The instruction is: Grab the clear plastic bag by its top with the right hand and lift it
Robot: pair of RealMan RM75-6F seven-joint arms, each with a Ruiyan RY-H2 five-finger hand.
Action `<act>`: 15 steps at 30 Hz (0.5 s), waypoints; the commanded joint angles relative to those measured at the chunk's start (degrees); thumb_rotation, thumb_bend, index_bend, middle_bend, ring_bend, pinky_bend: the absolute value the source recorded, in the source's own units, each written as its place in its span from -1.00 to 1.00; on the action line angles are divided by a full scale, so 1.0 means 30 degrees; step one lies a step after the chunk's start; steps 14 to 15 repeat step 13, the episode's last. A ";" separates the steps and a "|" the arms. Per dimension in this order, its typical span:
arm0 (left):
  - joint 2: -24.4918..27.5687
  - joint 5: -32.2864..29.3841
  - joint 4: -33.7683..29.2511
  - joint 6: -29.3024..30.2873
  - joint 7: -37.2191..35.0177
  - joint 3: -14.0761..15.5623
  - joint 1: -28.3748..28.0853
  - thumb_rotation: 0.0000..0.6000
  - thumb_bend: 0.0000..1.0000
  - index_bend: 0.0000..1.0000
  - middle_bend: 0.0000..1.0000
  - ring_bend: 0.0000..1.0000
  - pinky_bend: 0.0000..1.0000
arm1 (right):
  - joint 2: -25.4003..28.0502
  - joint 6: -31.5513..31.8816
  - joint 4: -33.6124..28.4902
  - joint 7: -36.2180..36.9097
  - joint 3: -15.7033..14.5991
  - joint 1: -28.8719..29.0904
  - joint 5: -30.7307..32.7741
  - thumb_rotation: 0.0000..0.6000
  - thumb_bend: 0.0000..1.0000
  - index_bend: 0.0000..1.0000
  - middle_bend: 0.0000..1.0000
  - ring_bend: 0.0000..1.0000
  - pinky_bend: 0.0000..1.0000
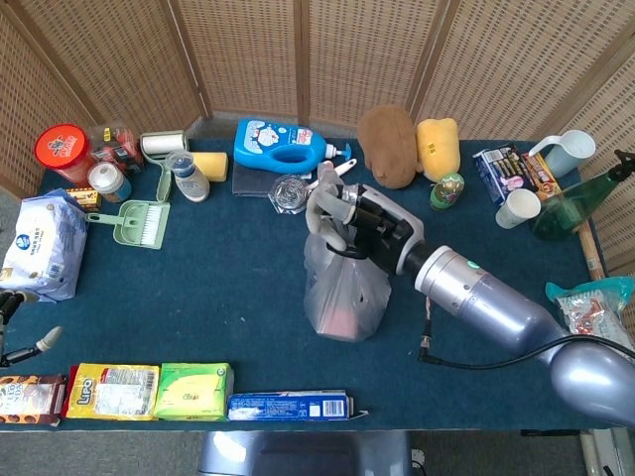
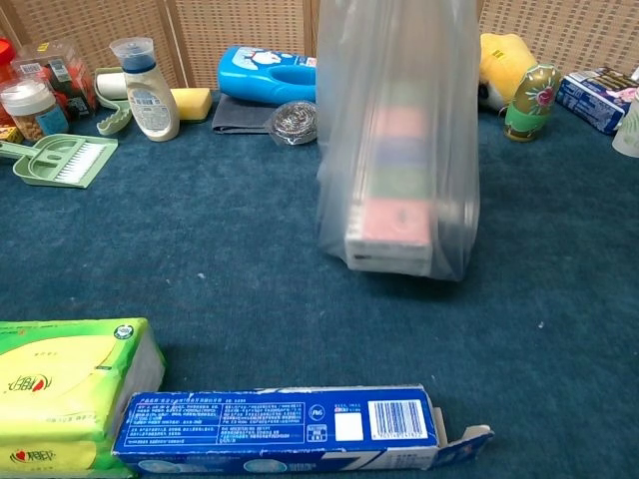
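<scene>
Head view shows the table with its dark blue cloth, the largest thing here, backed by a wicker screen. The right arm reaches in from the lower right across the cloth. Its right hand is closed on the gathered top of the bag, which hangs below the hand over the middle of the table; in the chest view the bag hangs stretched tall, with stacked pink, green and blue blocks inside, and its bottom looks to be just off the cloth, though that is hard to tell.

Of the left hand only some fingertips show at the left edge, spread apart with nothing in them.

Along the far edge lie a blue bottle, a brown plush and a yellow plush side by side. A white pouch lies at the left edge, near a green dustpan. At the near edge sit a yellow pack, a green pack beside it, and a blue box. A steel scourer sits just beyond the bag, near the bottle. On the right stand a white cup and a small painted figure.
</scene>
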 commanded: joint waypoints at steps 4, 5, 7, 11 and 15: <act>0.0166 0.0097 -0.0240 0.0190 0.0105 0.0054 0.0118 -1.00 -0.69 -0.32 -0.29 -0.38 -0.73 | 0.1155 -0.0692 0.0294 0.1005 0.1822 -0.1232 0.0380 1.00 0.08 0.31 0.43 0.73 1.00; 0.0192 0.0116 -0.0277 0.0230 0.0130 0.0056 0.0134 -1.00 -0.69 -0.32 -0.29 -0.38 -0.73 | 0.1239 -0.0781 0.0337 0.1082 0.1981 -0.1330 0.0402 1.00 0.09 0.32 0.43 0.74 1.00; 0.0247 0.0134 -0.0361 0.0303 0.0186 0.0050 0.0166 -1.00 -0.69 -0.32 -0.29 -0.38 -0.73 | 0.1387 -0.0957 0.0458 0.1239 0.2366 -0.1577 0.0415 1.00 0.09 0.35 0.44 0.75 1.00; 0.0350 0.0179 -0.0577 0.0437 0.0334 0.0037 0.0217 -1.00 -0.69 -0.31 -0.29 -0.38 -0.73 | 0.1577 -0.1243 0.0650 0.1475 0.2853 -0.1999 0.0406 1.00 0.09 0.35 0.45 0.75 1.00; 0.0376 0.0194 -0.0674 0.0473 0.0420 0.0041 0.0237 -1.00 -0.69 -0.32 -0.29 -0.38 -0.73 | 0.1603 -0.1417 0.0730 0.1514 0.2961 -0.2136 0.0350 1.00 0.09 0.35 0.45 0.75 1.00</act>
